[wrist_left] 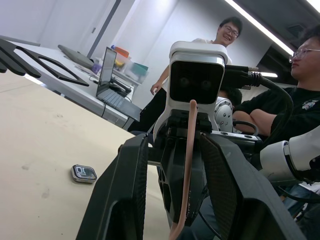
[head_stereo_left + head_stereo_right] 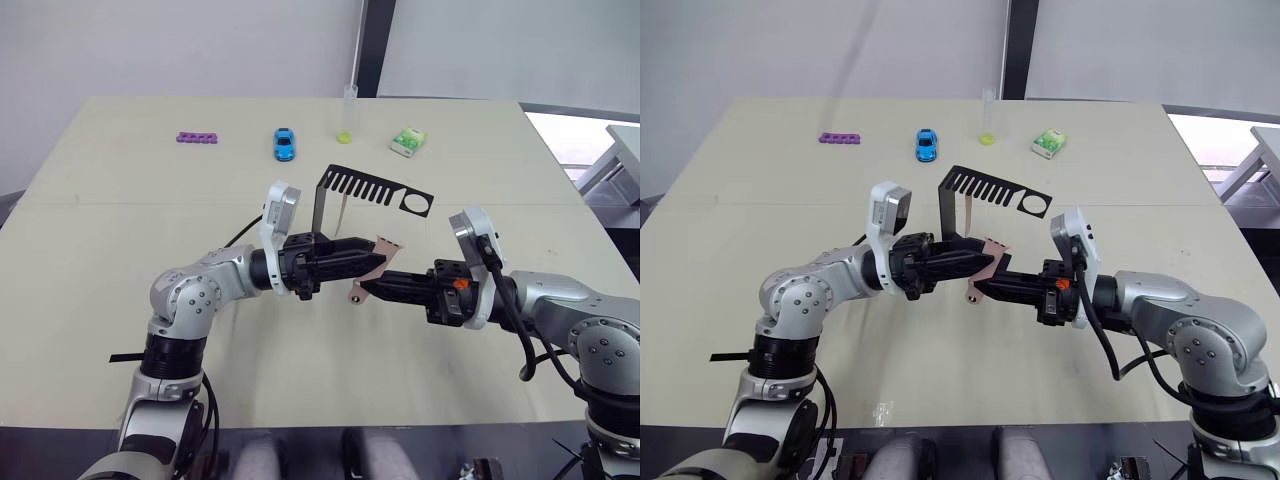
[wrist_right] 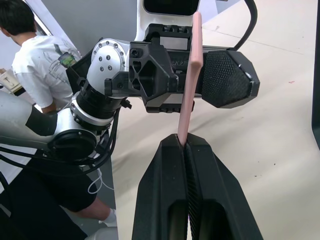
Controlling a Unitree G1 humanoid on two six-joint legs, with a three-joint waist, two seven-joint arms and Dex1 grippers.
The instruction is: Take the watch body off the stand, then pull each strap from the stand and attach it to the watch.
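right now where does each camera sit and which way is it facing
Left eye and right eye: on the head, looking forward and down at the table, the stand and both arms; they share one scene.
Left wrist: on the left arm, looking along the open left claw at the strap, the right claw and the watch lying on the table.
Right wrist: on the right arm, looking along the right claw, shut on the strap, facing the left claw.

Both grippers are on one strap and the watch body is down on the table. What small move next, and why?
Probably close the left gripper so the right gripper, shut on the strap, can let go. The watch body lies free on the table, and a freed right gripper could go and fetch it.
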